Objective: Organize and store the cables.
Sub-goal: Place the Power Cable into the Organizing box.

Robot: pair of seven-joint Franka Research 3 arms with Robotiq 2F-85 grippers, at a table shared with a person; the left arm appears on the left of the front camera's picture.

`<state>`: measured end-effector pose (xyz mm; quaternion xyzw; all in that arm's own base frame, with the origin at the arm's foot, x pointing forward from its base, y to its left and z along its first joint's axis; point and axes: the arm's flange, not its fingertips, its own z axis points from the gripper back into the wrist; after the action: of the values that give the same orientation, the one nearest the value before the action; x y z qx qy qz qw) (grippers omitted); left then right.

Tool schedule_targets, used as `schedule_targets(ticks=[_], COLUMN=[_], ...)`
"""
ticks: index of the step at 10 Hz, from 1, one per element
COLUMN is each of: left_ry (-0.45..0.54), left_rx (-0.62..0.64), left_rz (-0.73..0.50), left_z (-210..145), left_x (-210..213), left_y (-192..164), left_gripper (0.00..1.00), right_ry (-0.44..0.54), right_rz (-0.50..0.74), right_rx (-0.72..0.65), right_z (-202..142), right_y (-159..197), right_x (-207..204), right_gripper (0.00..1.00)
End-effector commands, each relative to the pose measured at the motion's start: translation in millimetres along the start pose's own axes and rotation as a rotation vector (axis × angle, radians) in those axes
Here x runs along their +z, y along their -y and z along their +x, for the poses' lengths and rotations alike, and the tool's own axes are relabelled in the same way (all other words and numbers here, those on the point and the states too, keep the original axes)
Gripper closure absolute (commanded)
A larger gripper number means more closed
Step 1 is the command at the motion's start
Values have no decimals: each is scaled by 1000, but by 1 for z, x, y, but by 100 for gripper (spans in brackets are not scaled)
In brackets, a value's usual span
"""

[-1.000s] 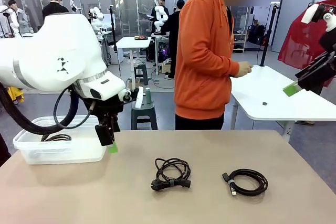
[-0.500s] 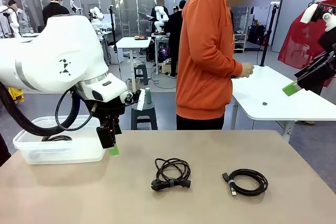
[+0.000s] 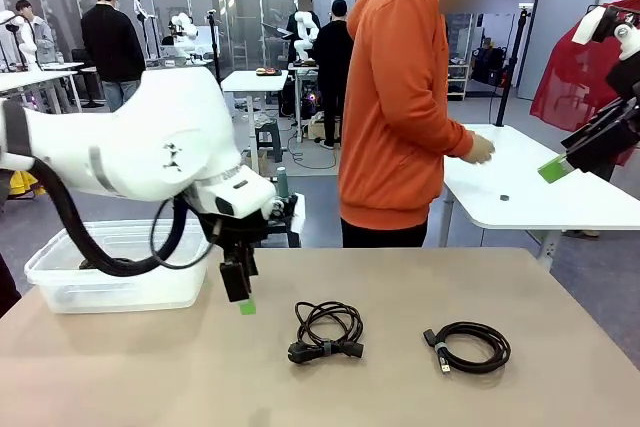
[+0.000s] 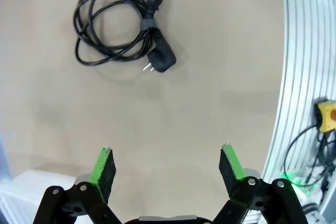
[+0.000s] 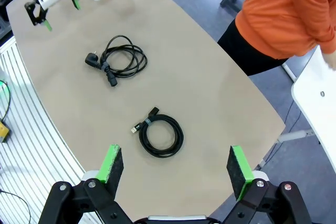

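Ahead of left pincer (image 4: 167, 169): mains-plug cable (image 4: 148, 24); jaws wide | right wrist: second cable (image 5: 178, 136) too; right pincer (image 5: 176, 167) wide

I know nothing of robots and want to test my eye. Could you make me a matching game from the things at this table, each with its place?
Things:
1. plug cable
2. slim cable
3. clear bin
4. left gripper

Places:
A. at the table's left end
B. open, above bare tabletop
C. in the table's middle
D. right of the middle

Pairs: 1-C, 2-D, 3-A, 4-B
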<state>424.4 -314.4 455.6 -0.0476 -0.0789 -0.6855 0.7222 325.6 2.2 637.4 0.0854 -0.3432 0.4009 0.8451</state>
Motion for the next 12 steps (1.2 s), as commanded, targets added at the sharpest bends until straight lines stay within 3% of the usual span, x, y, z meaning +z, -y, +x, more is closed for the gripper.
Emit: schedule_targets(ticks=[1,6,9,12], left_ry=[-38,-52,-116,-147], left_rx=[36,53,-50,-86], left_rz=[-3,18,-23,-72], left_z=[36,91,123,130], left_x=[-24,-68,-89,-112], left_y=[-12,-33,-40,-47], left_gripper=[0,0,0,0], right_ry=[-1,-1,-1,-1], right_rz=[-3,-3,-3,-3], right_rx=[-1,-1,-1,-1], right_z=[-2,-2,-2,-2], right_y=[-2,-2,-2,-2], right_x=[1,1,1,1], right_gripper=[0,0,0,0])
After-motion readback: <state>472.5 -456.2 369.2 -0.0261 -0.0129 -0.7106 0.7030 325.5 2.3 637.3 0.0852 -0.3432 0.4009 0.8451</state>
